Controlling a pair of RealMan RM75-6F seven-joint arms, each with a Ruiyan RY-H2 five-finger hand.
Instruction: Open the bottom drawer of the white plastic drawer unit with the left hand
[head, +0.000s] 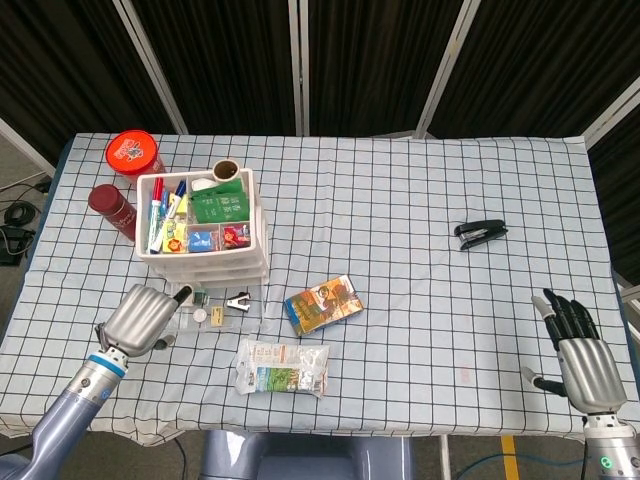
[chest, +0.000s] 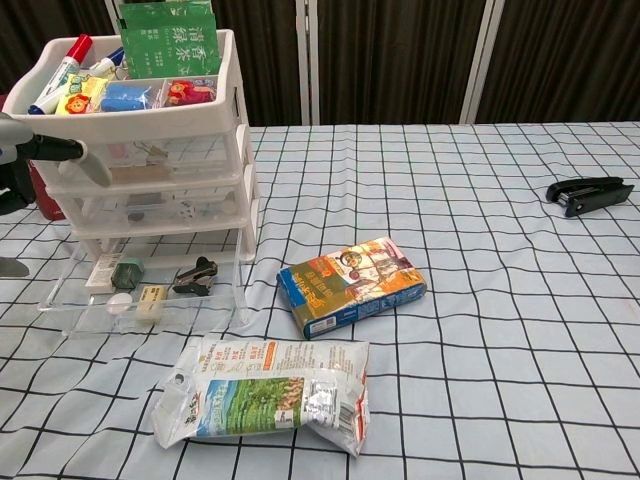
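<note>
The bottom drawer of the white drawer unit stands pulled out onto the checked table, a black clip lying inside. The left hand hovers just left of the drawer, fingers loosely curled, holding nothing. The right hand is at the table's near right corner, fingers spread and empty.

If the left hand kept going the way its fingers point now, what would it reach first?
Probably the white drawer unit: the left hand points up the table towards it, beside the pulled-out bottom drawer. How high the hand is remains unclear.
</note>
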